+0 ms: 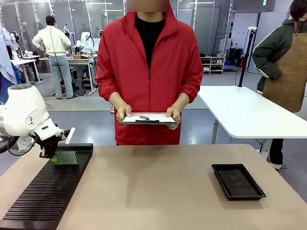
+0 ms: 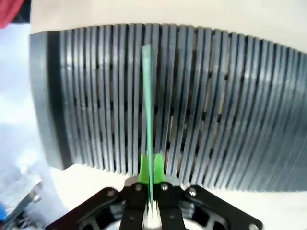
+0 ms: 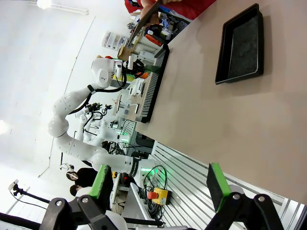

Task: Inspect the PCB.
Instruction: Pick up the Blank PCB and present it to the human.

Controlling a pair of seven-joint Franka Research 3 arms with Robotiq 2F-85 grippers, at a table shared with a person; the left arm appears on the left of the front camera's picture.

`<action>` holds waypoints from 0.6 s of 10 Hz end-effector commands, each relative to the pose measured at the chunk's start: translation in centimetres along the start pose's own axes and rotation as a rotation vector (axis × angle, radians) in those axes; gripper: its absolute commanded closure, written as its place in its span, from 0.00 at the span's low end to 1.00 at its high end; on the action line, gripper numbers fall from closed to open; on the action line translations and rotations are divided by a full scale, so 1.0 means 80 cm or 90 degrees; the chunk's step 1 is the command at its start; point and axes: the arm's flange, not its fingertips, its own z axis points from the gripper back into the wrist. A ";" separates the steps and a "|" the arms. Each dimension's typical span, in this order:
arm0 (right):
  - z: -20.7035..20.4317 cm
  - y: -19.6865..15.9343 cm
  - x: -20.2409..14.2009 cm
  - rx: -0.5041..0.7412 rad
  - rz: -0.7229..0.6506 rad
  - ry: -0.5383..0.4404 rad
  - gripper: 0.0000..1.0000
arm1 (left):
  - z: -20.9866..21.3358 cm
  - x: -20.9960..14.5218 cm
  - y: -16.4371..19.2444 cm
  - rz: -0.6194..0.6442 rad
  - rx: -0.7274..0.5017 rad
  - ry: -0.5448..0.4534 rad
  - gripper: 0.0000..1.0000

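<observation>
At the far left, the left gripper (image 2: 150, 165) is clamped on one edge of the PCB (image 2: 147, 96), which stands edge-on over the slotted black rack (image 2: 230, 120); whether its lower edge sits in a slot is unclear. The right gripper (image 3: 158, 182) hangs wide and empty, well apart from it. The task looks barely begun: the board is gripped, the inspection itself not yet done, and the person (image 1: 148, 72) beyond holds a clipboard (image 1: 148, 119).

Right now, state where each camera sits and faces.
Front: fixed between the arms, facing the person with a clipboard; left arm shows.
Left wrist: looks down the left end effector, shut on the edge-on PCB, over the rack.
Right wrist: rolled sideways, past the open right end effector toward the tray.
Front and left wrist share PCB, rack.
</observation>
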 end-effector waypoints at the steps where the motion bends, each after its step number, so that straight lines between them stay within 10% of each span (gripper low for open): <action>1: 0.001 0.002 0.000 0.006 0.007 -0.004 0.00 | 0.054 -0.009 -0.004 0.096 0.010 -0.053 1.00; 6: 0.001 0.002 0.000 0.006 0.007 -0.004 0.00 | 0.094 -0.060 -0.047 0.429 -0.155 -0.388 1.00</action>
